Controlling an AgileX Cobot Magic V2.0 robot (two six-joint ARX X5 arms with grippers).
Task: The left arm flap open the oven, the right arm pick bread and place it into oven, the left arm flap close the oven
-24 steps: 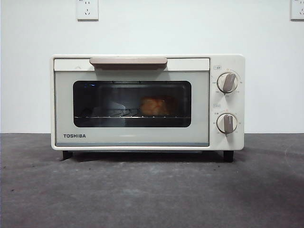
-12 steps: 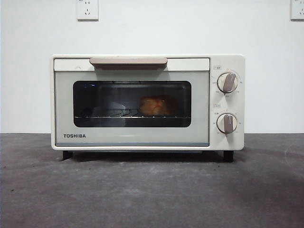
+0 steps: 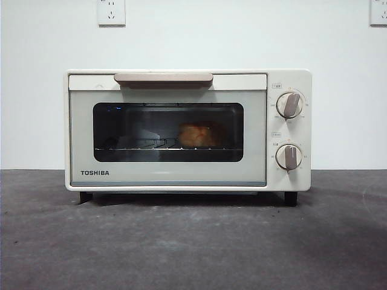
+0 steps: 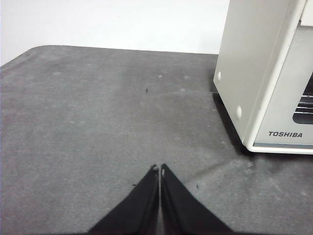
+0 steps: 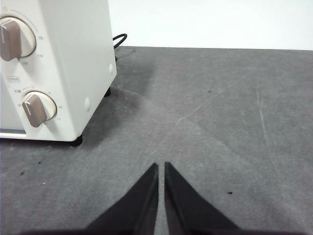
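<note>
Grey table (image 3: 193,248), shut oven (image 3: 187,130), bread (image 3: 196,135) inside, wall sockets (image 3: 111,12) behind

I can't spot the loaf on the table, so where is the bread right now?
In the front view the bread sits on the wire rack inside the closed oven, behind the dark window, slightly right of the window's centre.
</note>
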